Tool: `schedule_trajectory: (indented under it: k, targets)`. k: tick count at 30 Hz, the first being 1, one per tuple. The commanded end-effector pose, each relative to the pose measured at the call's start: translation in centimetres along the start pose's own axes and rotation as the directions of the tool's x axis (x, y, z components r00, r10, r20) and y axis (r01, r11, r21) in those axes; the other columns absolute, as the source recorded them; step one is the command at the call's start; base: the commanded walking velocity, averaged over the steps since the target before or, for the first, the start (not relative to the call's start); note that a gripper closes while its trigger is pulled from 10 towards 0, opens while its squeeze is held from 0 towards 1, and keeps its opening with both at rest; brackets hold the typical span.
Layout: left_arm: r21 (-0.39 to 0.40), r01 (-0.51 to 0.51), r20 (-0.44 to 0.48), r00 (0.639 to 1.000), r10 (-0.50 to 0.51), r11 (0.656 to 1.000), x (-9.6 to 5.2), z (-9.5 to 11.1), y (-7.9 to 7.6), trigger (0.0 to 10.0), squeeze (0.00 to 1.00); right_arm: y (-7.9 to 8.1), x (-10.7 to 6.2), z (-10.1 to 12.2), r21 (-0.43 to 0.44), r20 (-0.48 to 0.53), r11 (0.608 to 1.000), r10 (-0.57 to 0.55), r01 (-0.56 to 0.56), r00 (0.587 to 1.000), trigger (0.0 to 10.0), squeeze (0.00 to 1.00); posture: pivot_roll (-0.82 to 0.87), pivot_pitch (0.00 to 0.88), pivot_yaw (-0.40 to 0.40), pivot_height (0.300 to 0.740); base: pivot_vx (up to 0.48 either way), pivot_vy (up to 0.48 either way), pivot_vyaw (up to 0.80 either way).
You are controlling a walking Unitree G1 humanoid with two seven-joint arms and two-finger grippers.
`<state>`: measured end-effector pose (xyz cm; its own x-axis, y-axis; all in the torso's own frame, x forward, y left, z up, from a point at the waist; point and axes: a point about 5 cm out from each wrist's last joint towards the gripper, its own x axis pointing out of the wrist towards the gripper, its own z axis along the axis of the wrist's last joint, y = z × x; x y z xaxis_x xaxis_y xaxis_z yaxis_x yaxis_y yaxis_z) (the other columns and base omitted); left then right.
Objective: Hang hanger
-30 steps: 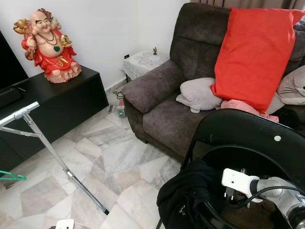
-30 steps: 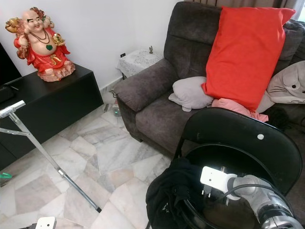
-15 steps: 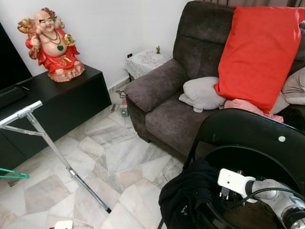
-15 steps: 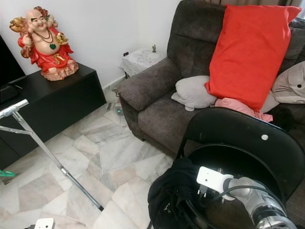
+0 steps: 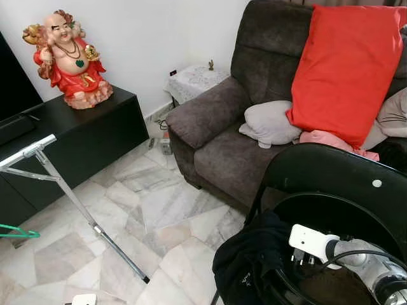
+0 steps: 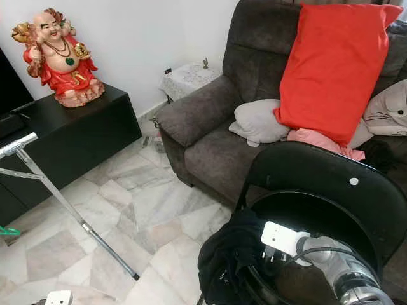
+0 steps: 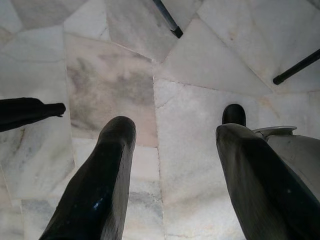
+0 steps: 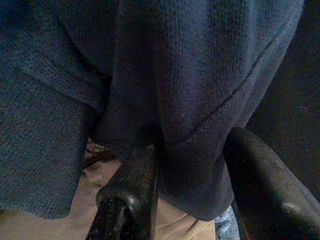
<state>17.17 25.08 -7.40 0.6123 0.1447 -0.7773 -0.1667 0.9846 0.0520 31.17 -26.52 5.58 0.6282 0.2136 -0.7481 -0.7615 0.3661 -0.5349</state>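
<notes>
We see a green hanger (image 5: 18, 233) at the far left edge of the head view, just below the slanting silver bar of a metal rack (image 5: 63, 190) that stands on the marble floor (image 5: 159, 210). It lies well apart from both of our arms.

Our right pincer (image 8: 175, 190) is down inside a round black tub on the black folding chair (image 5: 331, 184) at the lower right, its white wrist block (image 5: 310, 240) just beside a heap of dark clothing (image 5: 251, 260) draped over the tub's rim. In the right wrist view, a fold of that dark blue knitted fabric hangs between the two black fingers (image 8: 132, 200), which stand a little apart with the cloth in the gap; we cannot tell whether they press on it. Beige cloth shows beneath.

Our left pincer (image 7: 170, 165) hangs low over the pale marble floor, its two fingers spread wide with nothing between them. Two thin black legs cross the floor near it.

Behind the chair stands a dark brown sofa (image 5: 216, 121) carrying a large red cushion (image 5: 346, 70), a grey cushion (image 5: 273, 124) and a pink cloth (image 5: 331, 141). To the left, a black counter (image 5: 82, 136) along the white wall bears a red laughing Buddha statue (image 5: 67, 60). A small side table with a lace cover (image 5: 194, 81) sits between counter and sofa.
</notes>
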Motion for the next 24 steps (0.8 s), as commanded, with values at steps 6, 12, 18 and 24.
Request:
schedule_trajectory:
  k: [6, 12, 18, 24]
  targets:
    - [0.017, -0.016, -0.016, 1.0, 0.017, 1.0, -0.2, -0.4, 0.5, 10.0, 0.0, -0.2, 0.2, 0.6, -0.018, 0.009, 1.0, -0.007, 0.007, 1.0, 0.0, 0.0, 0.05, 0.06, 0.143, 0.74, 0.0, 0.0, 0.0]
    - [0.014, -0.015, -0.017, 1.0, 0.015, 1.0, -0.1, -0.4, 0.4, 10.0, 0.0, -0.3, 0.2, 0.6, -0.006, 0.013, 1.0, -0.018, 0.018, 1.0, 0.0, 0.0, 0.05, 0.057, 0.141, 0.74, 0.0, 0.0, 0.0]
    - [0.009, -0.015, -0.018, 1.0, 0.015, 1.0, -0.1, -0.4, 0.4, 10.0, 0.0, -0.4, 0.2, 0.8, -0.021, 0.021, 0.999, -0.023, 0.023, 1.0, 0.0, 0.0, 0.05, 0.055, 0.139, 0.74, 0.0, 0.0, 0.0]
    - [0.005, -0.016, -0.017, 1.0, 0.016, 1.0, -0.1, -0.4, 0.3, 10.0, 0.0, -4.3, -1.0, 1.8, 0.053, 0.048, 0.957, -0.287, 0.284, 0.957, 0.0, 0.0, 0.03, 0.052, 0.135, 0.74, 0.0, 0.0, 0.0]
